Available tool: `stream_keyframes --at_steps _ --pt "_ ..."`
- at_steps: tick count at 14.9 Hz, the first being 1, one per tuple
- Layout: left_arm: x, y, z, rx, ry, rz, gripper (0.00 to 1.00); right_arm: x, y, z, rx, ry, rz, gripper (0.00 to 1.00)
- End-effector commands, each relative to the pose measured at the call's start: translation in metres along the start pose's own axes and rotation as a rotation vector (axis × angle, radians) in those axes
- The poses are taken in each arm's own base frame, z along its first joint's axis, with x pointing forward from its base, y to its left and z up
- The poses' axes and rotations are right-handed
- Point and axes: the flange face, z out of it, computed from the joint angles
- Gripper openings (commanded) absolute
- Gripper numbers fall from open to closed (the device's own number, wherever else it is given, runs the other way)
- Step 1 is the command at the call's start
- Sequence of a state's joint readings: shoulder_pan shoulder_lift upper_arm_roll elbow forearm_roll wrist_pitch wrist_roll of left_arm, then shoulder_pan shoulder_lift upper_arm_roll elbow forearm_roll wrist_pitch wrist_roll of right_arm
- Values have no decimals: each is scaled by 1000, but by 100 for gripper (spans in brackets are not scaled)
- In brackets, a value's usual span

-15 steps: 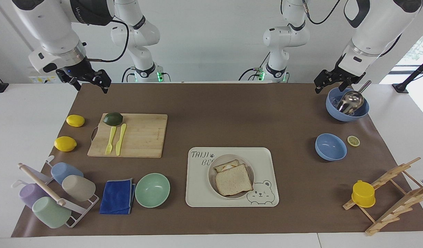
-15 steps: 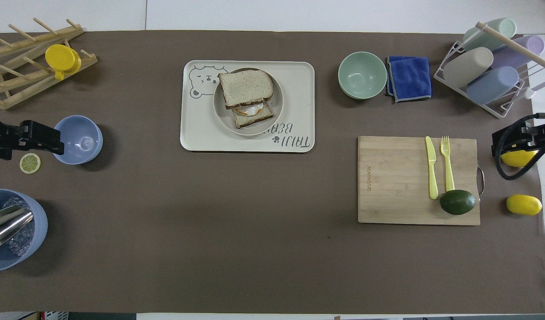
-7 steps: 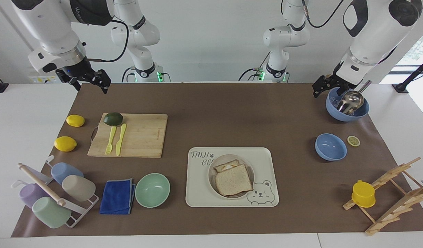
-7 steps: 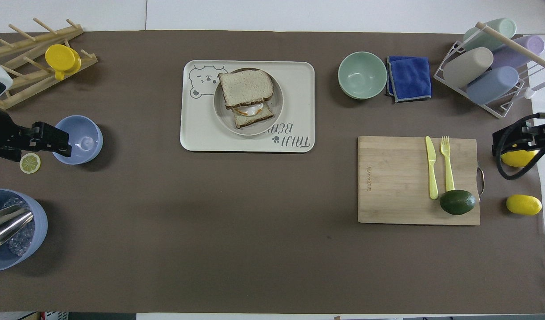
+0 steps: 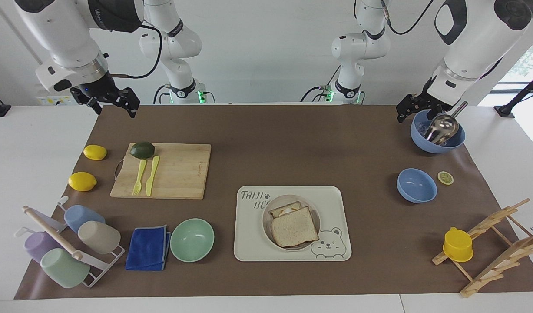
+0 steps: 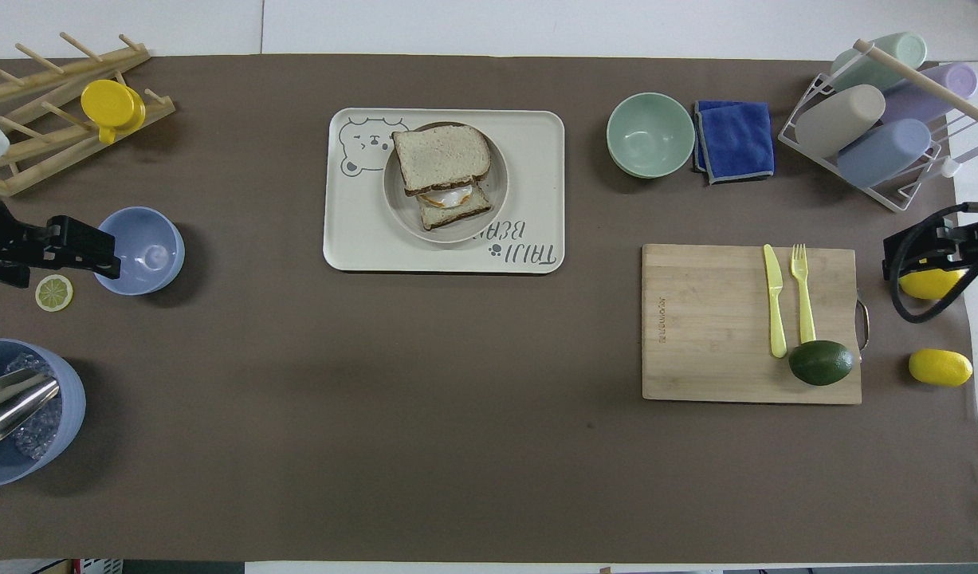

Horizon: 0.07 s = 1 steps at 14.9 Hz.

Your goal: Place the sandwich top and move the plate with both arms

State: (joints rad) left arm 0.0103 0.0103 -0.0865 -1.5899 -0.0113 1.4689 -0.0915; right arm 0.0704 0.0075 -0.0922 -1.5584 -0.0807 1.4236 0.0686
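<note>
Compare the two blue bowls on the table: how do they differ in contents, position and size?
The scoop bowl holds a metal scoop and what looks like ice; the empty bowl holds nothing. The scoop bowl sits nearer to the robots; the empty bowl lies farther out, beside a lime slice. The scoop bowl looks deeper and larger. Both are round, blue, upright, and stand at the left arm's end of the table.

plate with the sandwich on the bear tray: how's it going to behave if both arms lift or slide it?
The plate looks shallow and rigid, so it should probably move as one piece. Its low rim may give fingers little to catch. The sandwich top lies skewed over the egg toast, loose, so a tilt or jerk could likely slide it off.
</note>
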Motion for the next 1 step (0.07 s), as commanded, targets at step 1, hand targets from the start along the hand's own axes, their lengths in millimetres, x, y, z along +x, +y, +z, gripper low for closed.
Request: stream_keyframes --at_steps 1 --pt "-1 -6 -4 6 15 11 100 0 1 -4 27 16 -11 100"
